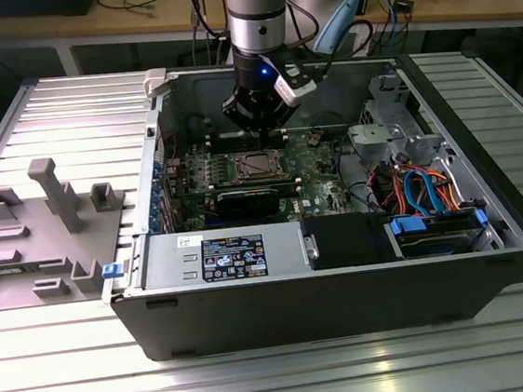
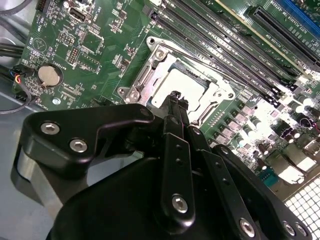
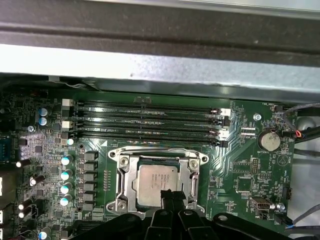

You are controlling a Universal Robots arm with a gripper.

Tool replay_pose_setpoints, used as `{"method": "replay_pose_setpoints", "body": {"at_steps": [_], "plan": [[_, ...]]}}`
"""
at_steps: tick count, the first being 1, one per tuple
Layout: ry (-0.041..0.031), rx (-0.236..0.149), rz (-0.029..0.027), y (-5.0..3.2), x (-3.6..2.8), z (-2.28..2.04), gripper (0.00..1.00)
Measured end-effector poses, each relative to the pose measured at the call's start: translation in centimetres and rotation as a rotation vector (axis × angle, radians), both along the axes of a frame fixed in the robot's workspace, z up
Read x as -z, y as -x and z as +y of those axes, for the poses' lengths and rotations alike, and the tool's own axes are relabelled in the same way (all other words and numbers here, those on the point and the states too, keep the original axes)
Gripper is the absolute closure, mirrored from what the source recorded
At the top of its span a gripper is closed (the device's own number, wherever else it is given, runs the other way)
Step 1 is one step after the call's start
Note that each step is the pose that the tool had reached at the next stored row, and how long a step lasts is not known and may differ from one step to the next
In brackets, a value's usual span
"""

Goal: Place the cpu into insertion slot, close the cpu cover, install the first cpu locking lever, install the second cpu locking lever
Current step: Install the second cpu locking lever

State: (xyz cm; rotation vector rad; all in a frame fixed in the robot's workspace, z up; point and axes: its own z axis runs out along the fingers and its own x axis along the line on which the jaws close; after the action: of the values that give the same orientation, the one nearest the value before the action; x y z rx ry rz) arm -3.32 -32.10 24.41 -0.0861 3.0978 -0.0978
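Black end effector (image 3: 171,196), fingers together, is poised over silver-grey square cpu (image 3: 159,184), seated in metal-rimmed insertion slot (image 3: 125,172); cover closing is judged in hand.

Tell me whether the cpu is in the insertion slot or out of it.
In. The cpu lies flat inside the insertion slot, framed by its metal rim, with the gripper right over its edge.

The arm's pincer (image 1: 264,132) hangs inside the open computer case (image 1: 345,281), just above the insertion slot (image 1: 252,166) on the green motherboard (image 1: 315,167). The case lies on a ribbed metal bench (image 1: 90,345), with grey fixtures (image 1: 52,204) toward the exterior view's left.
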Motion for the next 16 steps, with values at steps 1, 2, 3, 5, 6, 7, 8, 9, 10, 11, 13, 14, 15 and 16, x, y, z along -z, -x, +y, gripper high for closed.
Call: {"method": "replay_pose_setpoints", "body": {"at_steps": [1, 2, 3, 5, 6, 7, 8, 9, 10, 11, 13, 14, 15, 16], "plan": [[0.0, 0.0, 0.0, 0.0, 0.0, 0.0, 0.89], [0.0, 0.0, 0.0, 0.0, -0.01, 0.0, 0.89], [0.0001, 0.0, 0.0001, 0.0, -0.01, -0.01, 0.89], [0.0001, 0.0, 0.0, -0.01, -0.01, -0.32, 0.89], [0.0001, 0.0, 0.0001, -0.02, -0.01, -0.47, 0.89], [0.0001, 0.0, 0.0001, -0.02, -0.01, -0.75, 0.89], [0.0001, 0.0, 0.0001, -0.02, -0.01, -1.0, 0.89], [0.0001, 0.0, 0.0, -0.02, -0.01, -1.31, 0.89], [0.0, 0.0, 0.0, -0.02, -0.01, -1.64, 0.89], [0.0, 0.0, 0.0, -0.03, 0.0, -1.98, 0.89], [0.0, 0.0, 0.0, -0.02, -0.01, -2.58, 0.89], [0.0, 0.0, 0.0, -0.02, -0.01, -2.84, 0.89], [0.0, 0.0, 0.0, -0.02, -0.01, -3.09, 0.89], [-0.0001, 0.0, 0.0, -0.02, 0.0, -3.36, 0.89]]}}
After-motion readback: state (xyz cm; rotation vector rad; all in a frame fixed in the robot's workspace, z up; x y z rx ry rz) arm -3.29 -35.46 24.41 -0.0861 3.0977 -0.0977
